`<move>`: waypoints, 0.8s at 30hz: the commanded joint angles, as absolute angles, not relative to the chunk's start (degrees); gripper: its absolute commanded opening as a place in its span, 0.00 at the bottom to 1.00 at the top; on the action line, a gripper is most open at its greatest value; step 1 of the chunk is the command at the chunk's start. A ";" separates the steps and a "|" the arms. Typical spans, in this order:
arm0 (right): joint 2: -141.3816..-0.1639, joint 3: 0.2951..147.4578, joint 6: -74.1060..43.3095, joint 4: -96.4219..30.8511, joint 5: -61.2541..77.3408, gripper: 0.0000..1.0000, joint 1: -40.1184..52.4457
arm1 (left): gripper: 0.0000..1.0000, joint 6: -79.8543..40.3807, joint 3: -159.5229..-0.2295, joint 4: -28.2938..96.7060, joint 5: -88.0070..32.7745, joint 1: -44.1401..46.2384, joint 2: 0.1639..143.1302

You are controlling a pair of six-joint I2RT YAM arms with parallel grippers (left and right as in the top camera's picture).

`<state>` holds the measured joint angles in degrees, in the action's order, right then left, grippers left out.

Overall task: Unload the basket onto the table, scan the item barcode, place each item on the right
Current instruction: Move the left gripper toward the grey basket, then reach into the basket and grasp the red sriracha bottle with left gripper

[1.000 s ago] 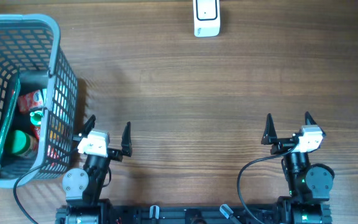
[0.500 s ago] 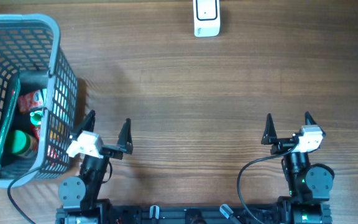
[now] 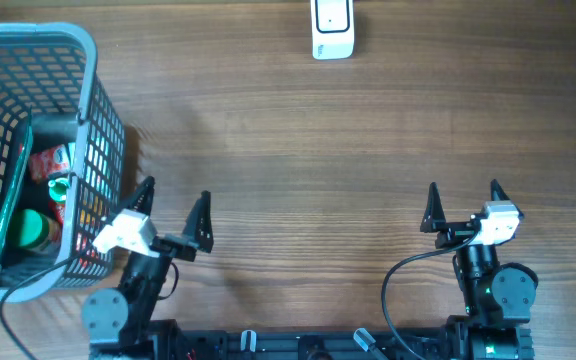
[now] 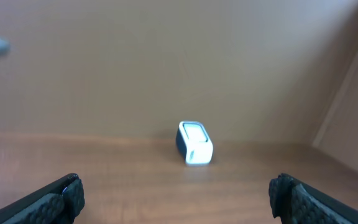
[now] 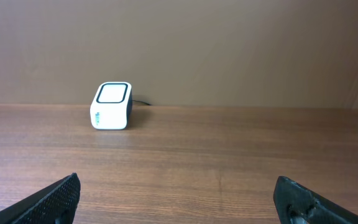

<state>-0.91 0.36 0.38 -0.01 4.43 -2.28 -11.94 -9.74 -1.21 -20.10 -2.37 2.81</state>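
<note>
Your items (image 3: 43, 190) lie in the basket (image 3: 96, 80) at nine o'clock, none lifted yet; the scanner (image 3: 332, 28) sits at twelve. The left gripper (image 3: 176, 192) and right gripper (image 3: 464, 188) stand spread wide, empty. Picking and scanning are both left to do.

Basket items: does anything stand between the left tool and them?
Yes: the basket wall. The open left tool sits outside its right side, with the items down inside, so it would probably have to enter over the rim.
</note>
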 commanded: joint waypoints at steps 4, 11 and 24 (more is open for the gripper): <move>-0.80 0.30 1.37 0.10 3.66 1.00 -2.09 | 1.00 -12.53 -21.93 2.02 -21.65 -2.46 10.68; -0.80 0.30 1.34 0.10 3.66 1.00 -2.09 | 1.00 -12.47 -30.28 3.55 -38.65 -2.46 18.17; -0.80 0.30 1.37 0.10 3.66 1.00 -2.09 | 1.00 -28.18 -30.46 -8.16 -38.65 -2.48 18.63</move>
<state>-0.91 0.36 0.38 -0.01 4.43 -2.28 -22.61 -29.87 -7.77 -39.57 -2.37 18.11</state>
